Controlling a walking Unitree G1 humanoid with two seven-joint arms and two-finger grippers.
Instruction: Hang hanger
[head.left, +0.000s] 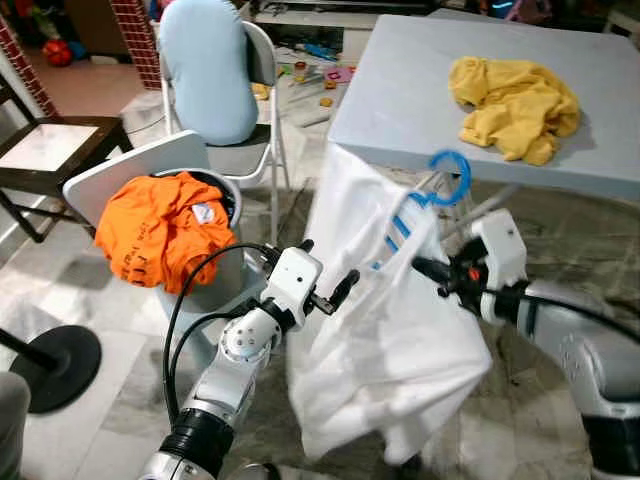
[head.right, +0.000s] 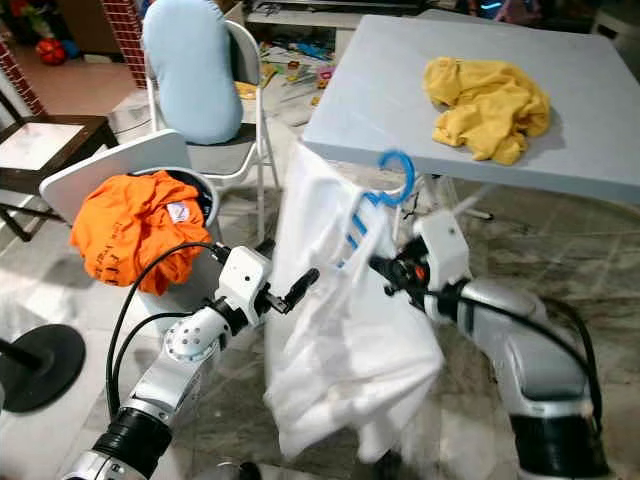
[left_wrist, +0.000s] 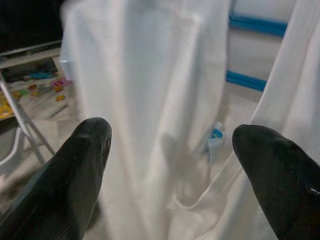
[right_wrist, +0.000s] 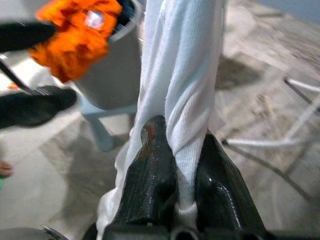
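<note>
Left eye view: the left gripper (head.left: 335, 292) is spread wide, empty, just short of the white shirt (head.left: 385, 340); the right gripper (right_wrist: 175, 165) is pinched on the shirt, the blue hanger (head.left: 440, 185) above it; hanging remains undone.

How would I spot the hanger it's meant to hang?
Find the grey table with a yellow cloth. At its near edge hangs a white garment, pinched by the right gripper. The blue hanger is the hook above it.
</note>
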